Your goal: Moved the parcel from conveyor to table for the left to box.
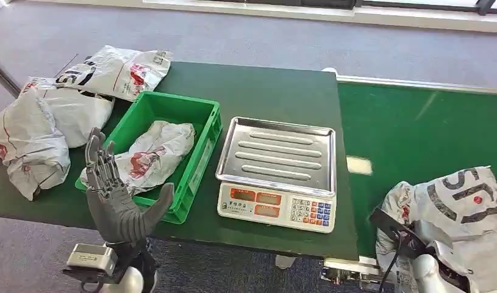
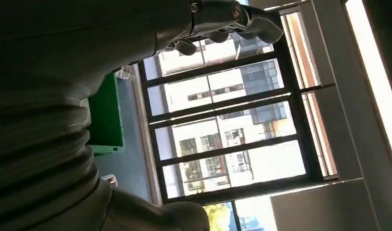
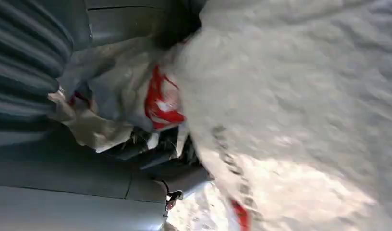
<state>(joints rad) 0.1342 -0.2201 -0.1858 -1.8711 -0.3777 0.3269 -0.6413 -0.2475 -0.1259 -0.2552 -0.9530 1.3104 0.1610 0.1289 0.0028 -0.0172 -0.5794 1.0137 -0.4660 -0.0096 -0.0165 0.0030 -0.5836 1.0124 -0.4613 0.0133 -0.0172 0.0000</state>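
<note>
A white parcel (image 1: 459, 207) with grey lettering and red marks sits at the near right, over the green conveyor belt (image 1: 416, 128). My right arm comes up beneath it, and the parcel hides the hand. In the right wrist view the crumpled parcel (image 3: 290, 96) is bunched tight against my right hand (image 3: 30, 57), which grips it. My left hand (image 1: 114, 195) is raised, open, fingers spread, at the near corner of the green box (image 1: 206, 131). That box holds another white parcel (image 1: 154, 152). In the left wrist view my left hand (image 2: 222, 19) holds nothing.
An electronic scale (image 1: 276, 171) with a steel tray stands on the dark green table (image 1: 264, 85) between the box and the conveyor. More white parcels (image 1: 32, 134) lie piled at the table's left end, one (image 1: 117, 70) at its far corner.
</note>
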